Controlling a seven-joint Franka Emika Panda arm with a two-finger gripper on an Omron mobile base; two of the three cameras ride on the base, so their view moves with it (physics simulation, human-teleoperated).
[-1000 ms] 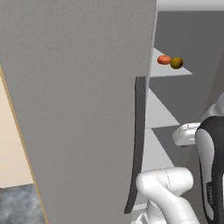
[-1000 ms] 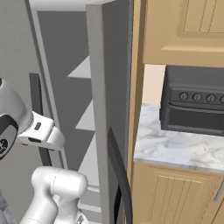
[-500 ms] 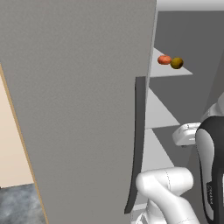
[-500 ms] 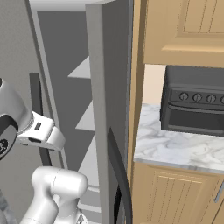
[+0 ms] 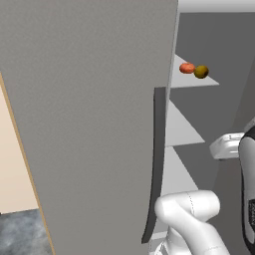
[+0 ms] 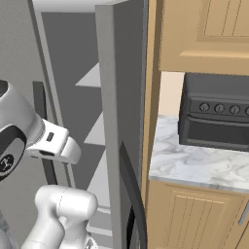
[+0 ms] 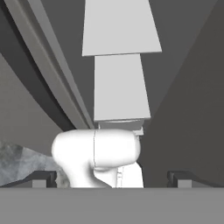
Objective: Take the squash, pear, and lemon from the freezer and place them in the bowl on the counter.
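Note:
The freezer point(image 5: 89, 124) stands open on the right, its broad grey left door shut, with a long dark handle point(image 5: 157, 164). On an upper inner shelf point(image 5: 191, 78) lie an orange-red piece point(image 5: 187, 68) and a yellow-brown round piece point(image 5: 201, 71), touching. I cannot tell which of squash, pear or lemon each is. My gripper point(image 7: 113, 179) is open with nothing between its fingertips point(image 7: 43, 178), pointing down along the lower shelves point(image 7: 120, 85). The arm's white wrist point(image 5: 226, 146) hangs below the fruit shelf, at mid height. The bowl is out of view.
The freezer's right door point(image 6: 119, 97) stands edge-on with a dark curved handle point(image 6: 133, 194). Right of it is the marble counter point(image 6: 194, 165) with a dark toaster oven point(image 6: 216, 116), wooden cabinets point(image 6: 204, 34) above and below.

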